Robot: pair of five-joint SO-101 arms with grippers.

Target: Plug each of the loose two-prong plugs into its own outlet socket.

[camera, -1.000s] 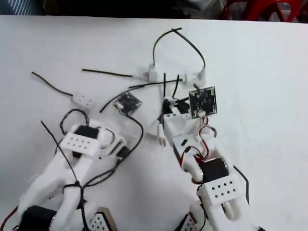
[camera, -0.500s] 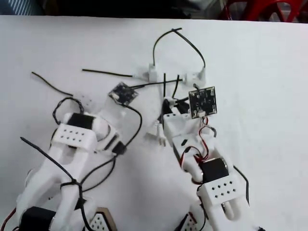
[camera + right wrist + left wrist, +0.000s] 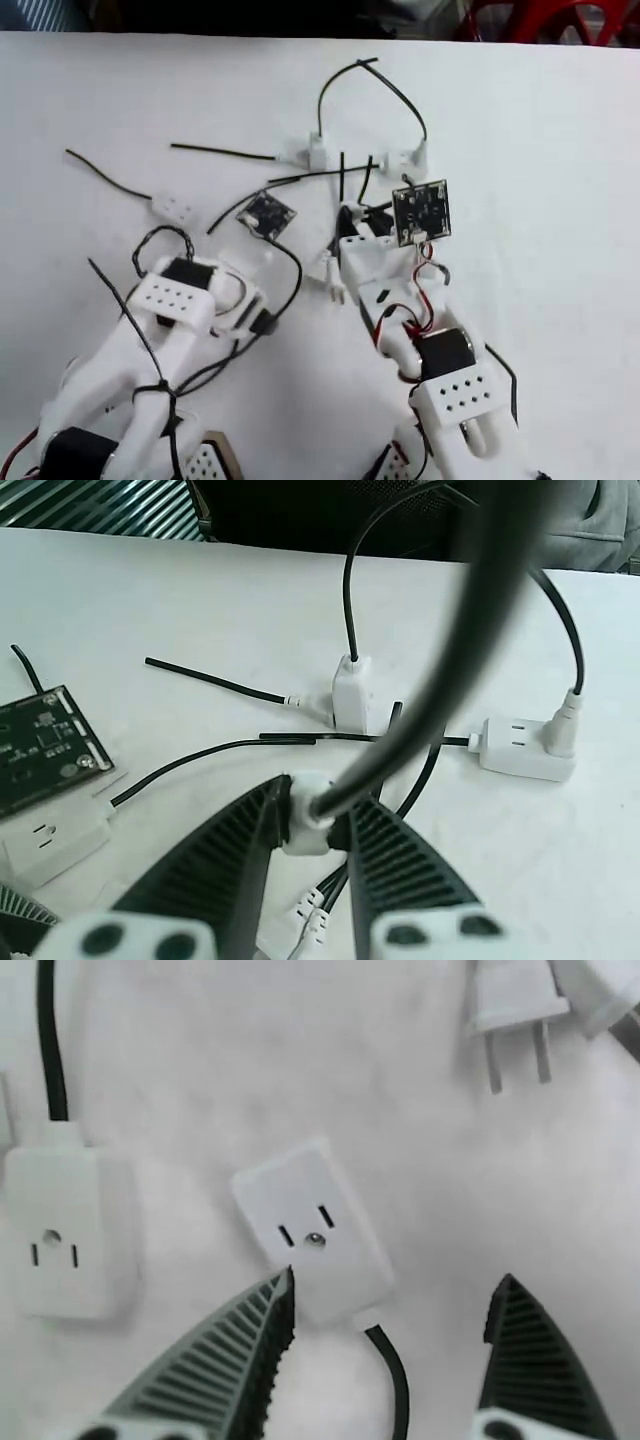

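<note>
I see the big white table (image 3: 560, 150) under it all; my left arm (image 3: 130, 350) is near and to the left, and my right arm (image 3: 440, 370) is near and more to the right. The left gripper (image 3: 395, 1282) is spread wide and holds nothing; a white socket (image 3: 315, 1230) with a black cord lies on the table between its two fingers, and one finger tip is right at the socket's edge; a second socket (image 3: 60, 1230) lies just beside the first, not touching it. The right gripper (image 3: 320, 795) is squeezed tight on a small held plug (image 3: 305, 815); that plug's black cord runs up out of the fingers. Two more sockets lie farther off, past the right gripper; the far socket (image 3: 358, 695) has a cord standing up from it; the side socket (image 3: 515, 748) lies to its right, with a cord at its right end. A loose plug (image 3: 330, 272) with two bare prongs lies flat between the two arms, close to the right arm.
</note>
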